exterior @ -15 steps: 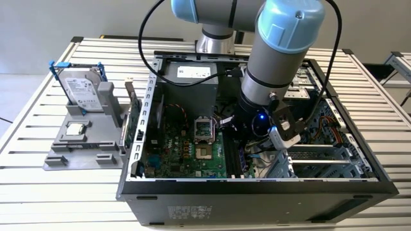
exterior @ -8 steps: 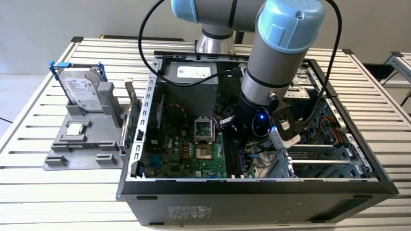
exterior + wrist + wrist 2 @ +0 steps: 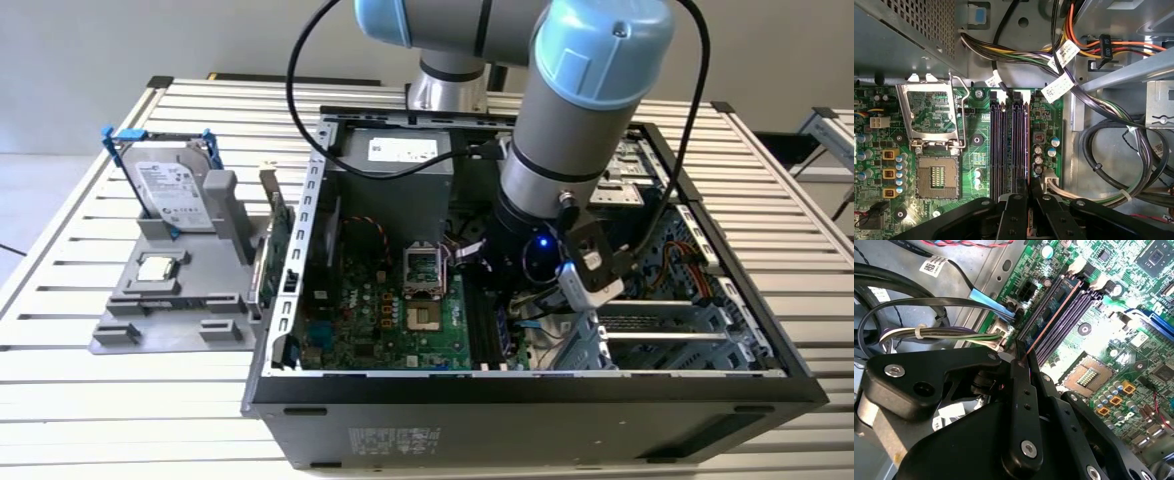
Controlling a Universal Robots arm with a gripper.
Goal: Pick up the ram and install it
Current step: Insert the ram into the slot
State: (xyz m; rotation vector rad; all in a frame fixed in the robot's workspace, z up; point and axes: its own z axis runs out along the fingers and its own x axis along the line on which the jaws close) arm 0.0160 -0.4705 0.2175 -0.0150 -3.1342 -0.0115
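Dark-green ram point(image 3: 1051, 307) stands edge-on in the closed pincer point(image 3: 1021, 365).

Cable bundle point(image 3: 1114, 150) crowding memory slots point(image 3: 1009, 145); socket side open

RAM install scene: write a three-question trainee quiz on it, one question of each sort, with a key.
1. True or false: the CPU socket on the motherboard already holds a chip.
2. Multiple choice: in both wrist views, what is the pincer shut on? A) the CPU chip. B) the ram, held edge-on over the memory slots. C) a cable.
3. Fill in: the hard drive stands on the grey fixture outside the PC case, at the exterior view's ____.

Key: 1 false, the socket is empty and its latch plate is raised; 2 B; 3 left.
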